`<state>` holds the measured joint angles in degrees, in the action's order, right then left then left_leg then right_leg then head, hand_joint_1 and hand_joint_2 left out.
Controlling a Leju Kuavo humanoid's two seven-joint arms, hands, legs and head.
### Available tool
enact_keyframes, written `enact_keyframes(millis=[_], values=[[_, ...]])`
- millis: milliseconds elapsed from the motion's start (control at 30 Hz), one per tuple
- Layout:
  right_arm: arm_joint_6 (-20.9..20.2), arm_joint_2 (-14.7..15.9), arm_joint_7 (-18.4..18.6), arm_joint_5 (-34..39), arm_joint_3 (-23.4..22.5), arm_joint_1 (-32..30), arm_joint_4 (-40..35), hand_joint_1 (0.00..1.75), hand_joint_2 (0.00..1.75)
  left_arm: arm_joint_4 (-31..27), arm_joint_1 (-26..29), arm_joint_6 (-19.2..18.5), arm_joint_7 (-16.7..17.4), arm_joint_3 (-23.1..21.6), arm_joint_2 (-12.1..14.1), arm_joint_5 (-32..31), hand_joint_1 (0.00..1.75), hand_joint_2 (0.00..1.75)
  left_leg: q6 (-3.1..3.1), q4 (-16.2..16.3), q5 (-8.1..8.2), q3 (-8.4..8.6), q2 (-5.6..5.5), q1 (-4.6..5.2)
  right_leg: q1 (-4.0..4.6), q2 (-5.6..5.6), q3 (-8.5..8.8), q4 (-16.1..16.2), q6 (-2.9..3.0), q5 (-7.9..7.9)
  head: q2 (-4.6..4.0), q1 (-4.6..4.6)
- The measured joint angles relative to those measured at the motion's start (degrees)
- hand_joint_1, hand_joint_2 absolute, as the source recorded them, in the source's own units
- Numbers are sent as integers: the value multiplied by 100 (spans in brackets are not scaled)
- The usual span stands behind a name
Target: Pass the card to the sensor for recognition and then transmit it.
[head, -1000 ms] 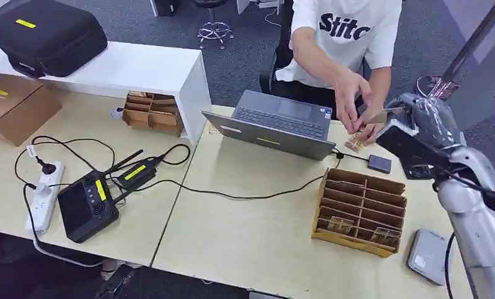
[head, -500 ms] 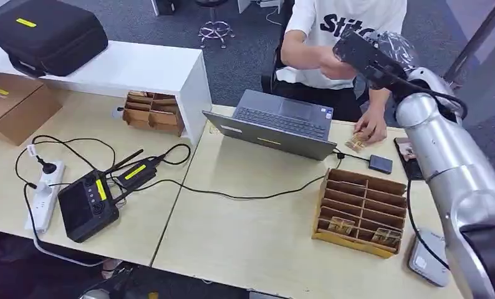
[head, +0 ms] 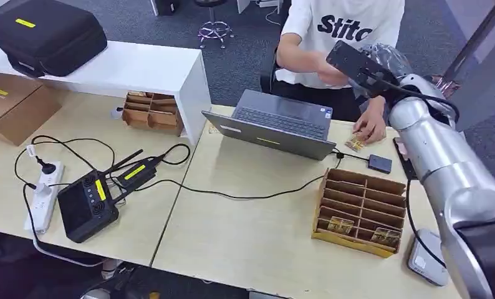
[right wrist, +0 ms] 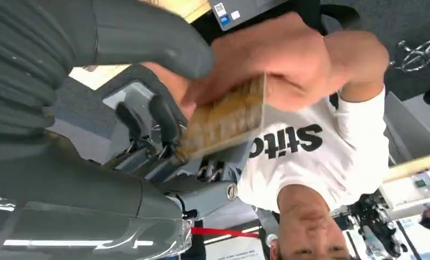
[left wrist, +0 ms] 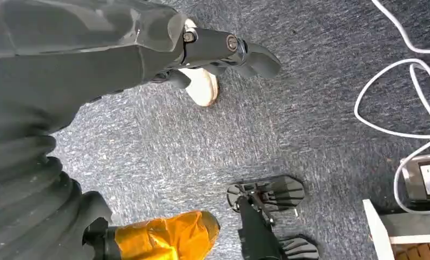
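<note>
Pale desks point(head: 251, 230) fill the room below me. Since a second ago my right arm has swung up from beside the laptop point(head: 276, 124) toward the person point(head: 338, 37). My right hand point(right wrist: 148, 135) holds the card point(right wrist: 223, 119) between its fingers, and the person's hand point(right wrist: 278, 70) grips it too. My left hand point(left wrist: 223, 49) hangs open above carpet. Two cards lie in the brown tray point(head: 360, 212)
</note>
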<state>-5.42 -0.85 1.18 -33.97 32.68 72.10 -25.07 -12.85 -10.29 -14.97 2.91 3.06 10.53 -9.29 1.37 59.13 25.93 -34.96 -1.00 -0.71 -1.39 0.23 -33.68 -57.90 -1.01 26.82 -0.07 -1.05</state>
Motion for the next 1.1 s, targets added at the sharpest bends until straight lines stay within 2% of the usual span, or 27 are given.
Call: enact_keyframes(millis=[600,800,933,1100], values=[[135,0,-210,-2,70,-5,94,0,175,0,9,-15,-11,0,7,11,0,175,0,0,0,0,0,0,0,0,0,-2,0,0,0,0],[417,18,-587,181,48,-10,-43,0,175,0,47,-15,-78,0,17,-28,0,175,0,0,0,1,1,0,0,1,-1,-2,0,0,0,0],[851,175,-1124,606,-187,-159,-579,0,175,0,162,13,-247,0,57,-22,0,175,0,1,0,1,1,0,0,1,-4,0,0,0,0,0],[1244,549,-1679,1557,-838,-1004,-2205,0,175,0,360,68,-499,2,92,26,0,175,0,1,4,0,-10,-1,0,-7,3,9,-3,4,0,-2]])
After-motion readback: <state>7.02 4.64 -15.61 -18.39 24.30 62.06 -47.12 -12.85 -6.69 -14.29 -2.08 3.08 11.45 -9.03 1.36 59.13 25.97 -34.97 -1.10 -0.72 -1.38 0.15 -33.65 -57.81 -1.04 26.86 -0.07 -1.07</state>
